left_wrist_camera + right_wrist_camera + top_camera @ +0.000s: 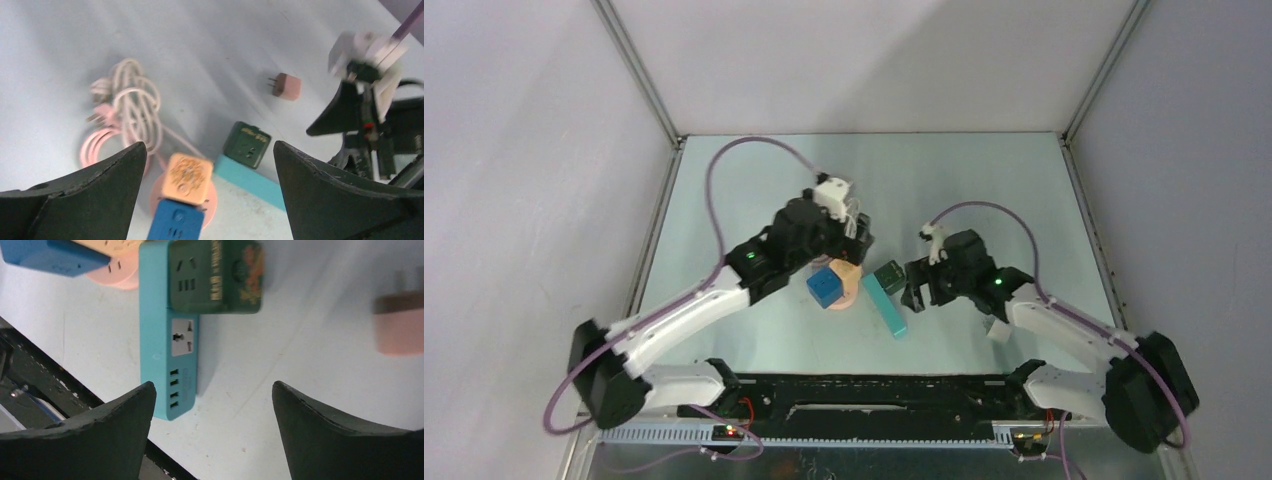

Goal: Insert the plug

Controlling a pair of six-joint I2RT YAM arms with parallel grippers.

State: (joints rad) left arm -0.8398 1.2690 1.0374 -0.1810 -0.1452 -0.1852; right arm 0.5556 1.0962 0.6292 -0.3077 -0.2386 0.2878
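Biggest piece in play is the teal power strip [167,355], flat on the table [984,190] mid-scene, running near to far. It looks rigid, and on that smooth top I'd guess it'll skate when you push into it. A green cube adapter [215,275] sits at its far end, and the universal socket [182,337] just nearer than that is bare.

The pink plug [287,86] lies on its side on bare table right of the strip, prongs out sideways. It's probably light, hard plastic. Pinch the flat faces of the body and stay off the metal.

Both hands are empty. The left gripper [210,145] has its fingers wide apart above the orange cube [187,177] and blue cube [175,222]. The right gripper [214,385] is spread too, over bare table just right of the strip.

Room-wise, walls [524,200] box you in left, far and right. Both grippers crowd the middle, and a coiled cable [130,112] lies by the cubes. The freest space looks to be toward the far side.
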